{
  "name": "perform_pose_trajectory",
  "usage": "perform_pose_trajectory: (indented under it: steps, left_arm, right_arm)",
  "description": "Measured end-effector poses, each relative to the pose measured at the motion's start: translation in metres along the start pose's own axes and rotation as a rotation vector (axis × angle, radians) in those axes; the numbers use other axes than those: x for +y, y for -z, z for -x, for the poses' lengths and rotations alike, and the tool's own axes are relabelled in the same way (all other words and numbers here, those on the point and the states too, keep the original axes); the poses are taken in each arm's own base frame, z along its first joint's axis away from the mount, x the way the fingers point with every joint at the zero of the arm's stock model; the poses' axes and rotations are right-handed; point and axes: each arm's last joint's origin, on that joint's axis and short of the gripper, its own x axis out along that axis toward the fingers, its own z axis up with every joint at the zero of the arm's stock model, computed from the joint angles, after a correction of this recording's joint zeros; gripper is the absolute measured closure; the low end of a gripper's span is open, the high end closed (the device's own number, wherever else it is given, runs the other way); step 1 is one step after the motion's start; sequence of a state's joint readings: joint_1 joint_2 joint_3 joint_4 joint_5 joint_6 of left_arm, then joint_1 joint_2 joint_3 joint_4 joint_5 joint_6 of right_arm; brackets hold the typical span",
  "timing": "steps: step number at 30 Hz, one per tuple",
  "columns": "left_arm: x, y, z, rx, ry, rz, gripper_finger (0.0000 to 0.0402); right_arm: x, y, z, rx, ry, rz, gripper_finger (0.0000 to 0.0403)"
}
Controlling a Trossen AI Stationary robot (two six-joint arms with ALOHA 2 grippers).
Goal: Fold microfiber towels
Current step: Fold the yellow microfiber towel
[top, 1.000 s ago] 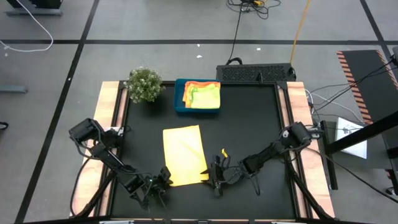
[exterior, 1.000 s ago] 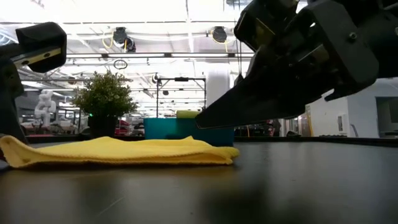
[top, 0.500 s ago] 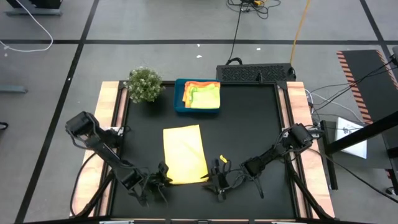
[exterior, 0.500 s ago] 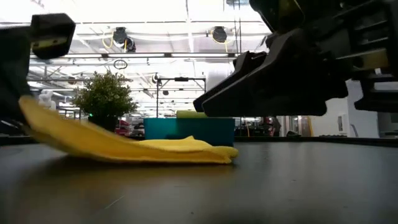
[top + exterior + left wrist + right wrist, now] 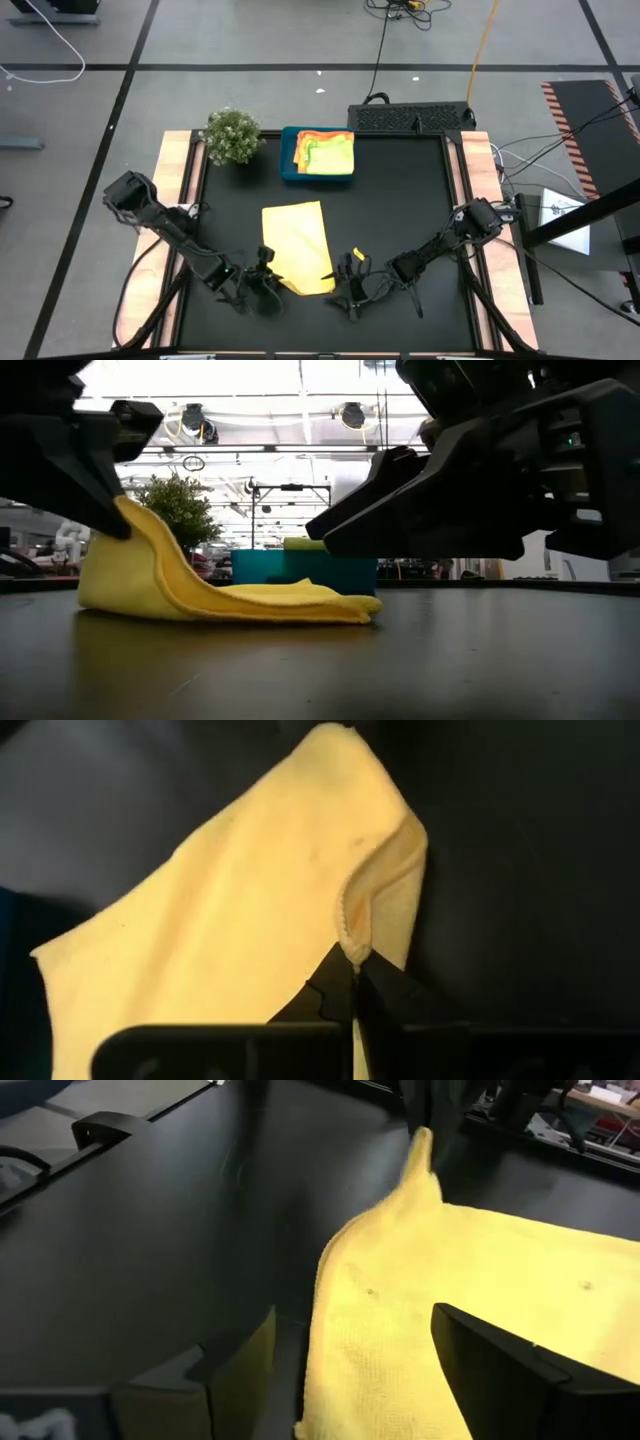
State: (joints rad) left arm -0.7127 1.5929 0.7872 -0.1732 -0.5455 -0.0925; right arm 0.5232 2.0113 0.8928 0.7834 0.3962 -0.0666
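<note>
My left jaws (image 5: 352, 988) clench the yellow towel (image 5: 296, 247) corner, now lifted off the desk (image 5: 400, 200); right jaws (image 5: 345, 283) just spread wide, empty beside it — fold begins.

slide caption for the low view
Left tool lifts a corner of the yellow towel off the table; right tool hovers open.

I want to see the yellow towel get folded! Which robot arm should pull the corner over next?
Probably the left. The left gripper is shut on the yellow towel, with that near corner lifted off the table. The right gripper is open beside the other near corner, holding nothing.
</note>
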Motion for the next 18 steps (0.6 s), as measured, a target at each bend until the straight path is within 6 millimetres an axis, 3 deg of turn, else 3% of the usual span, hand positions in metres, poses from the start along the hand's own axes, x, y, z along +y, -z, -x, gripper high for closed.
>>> perform_pose_trajectory:
  steps: [7, 18]
  left_arm:
    - [0.009, -0.001, -0.004, 0.011, 0.003, 0.029, 0.0400]
    - [0.041, -0.010, 0.009, -0.038, -0.042, 0.148, 0.0401]
  right_arm:
    - [0.000, 0.000, 0.000, 0.001, 0.000, 0.001, 0.0143]
    - [-0.003, 0.002, -0.002, 0.005, 0.030, -0.015, 0.0143]
